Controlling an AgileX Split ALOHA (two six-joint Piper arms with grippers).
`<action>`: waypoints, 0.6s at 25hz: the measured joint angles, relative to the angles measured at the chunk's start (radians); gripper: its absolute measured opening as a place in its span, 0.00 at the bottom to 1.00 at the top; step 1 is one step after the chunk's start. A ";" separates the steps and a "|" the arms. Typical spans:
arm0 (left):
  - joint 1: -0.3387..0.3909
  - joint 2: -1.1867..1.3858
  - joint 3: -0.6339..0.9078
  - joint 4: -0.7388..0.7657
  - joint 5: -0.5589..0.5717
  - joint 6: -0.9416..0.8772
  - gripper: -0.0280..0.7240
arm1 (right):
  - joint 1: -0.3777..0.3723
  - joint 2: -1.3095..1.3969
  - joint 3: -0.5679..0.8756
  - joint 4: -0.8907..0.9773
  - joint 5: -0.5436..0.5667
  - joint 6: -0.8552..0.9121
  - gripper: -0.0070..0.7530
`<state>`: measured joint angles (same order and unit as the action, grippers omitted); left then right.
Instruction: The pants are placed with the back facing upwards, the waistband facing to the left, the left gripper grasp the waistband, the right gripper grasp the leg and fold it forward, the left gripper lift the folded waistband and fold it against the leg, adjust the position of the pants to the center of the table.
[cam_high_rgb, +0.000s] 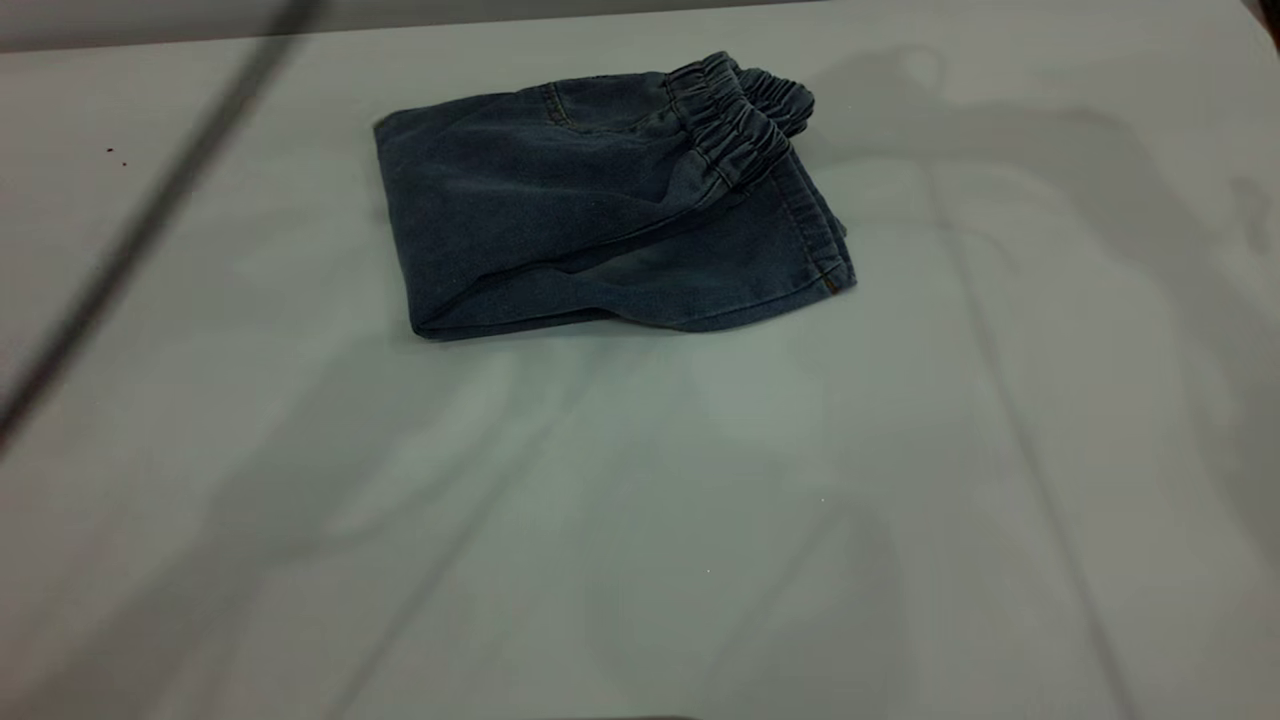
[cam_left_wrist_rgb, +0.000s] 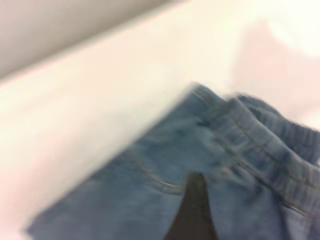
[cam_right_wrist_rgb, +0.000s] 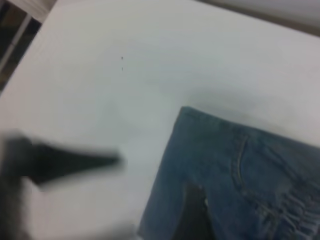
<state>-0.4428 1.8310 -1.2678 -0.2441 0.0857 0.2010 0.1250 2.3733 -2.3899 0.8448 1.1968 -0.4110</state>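
The pants (cam_high_rgb: 600, 210) lie folded on the far middle of the counter (cam_high_rgb: 640, 520), waistband (cam_high_rgb: 735, 120) doubled rightward onto the leg, apparently awaiting centring; either end effector's state cannot be told.

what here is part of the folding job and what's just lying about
Part of the job:
- pants, folded
- waistband, on top at the right end
- table
- left gripper, over the pants
- right gripper, over the pants

Lying about:
- dark specks on the table
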 joint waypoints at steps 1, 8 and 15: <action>0.027 -0.023 0.000 0.000 0.011 0.000 0.78 | 0.010 0.000 0.000 -0.029 0.003 0.009 0.66; 0.089 -0.129 0.000 0.000 0.047 0.001 0.78 | 0.250 0.064 0.001 -0.511 -0.027 0.251 0.66; 0.089 -0.137 0.000 -0.001 0.067 0.001 0.78 | 0.425 0.219 0.001 -0.893 -0.088 0.481 0.66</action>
<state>-0.3539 1.6942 -1.2678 -0.2451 0.1525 0.2017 0.5501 2.5923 -2.3890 -0.0485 1.1090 0.0697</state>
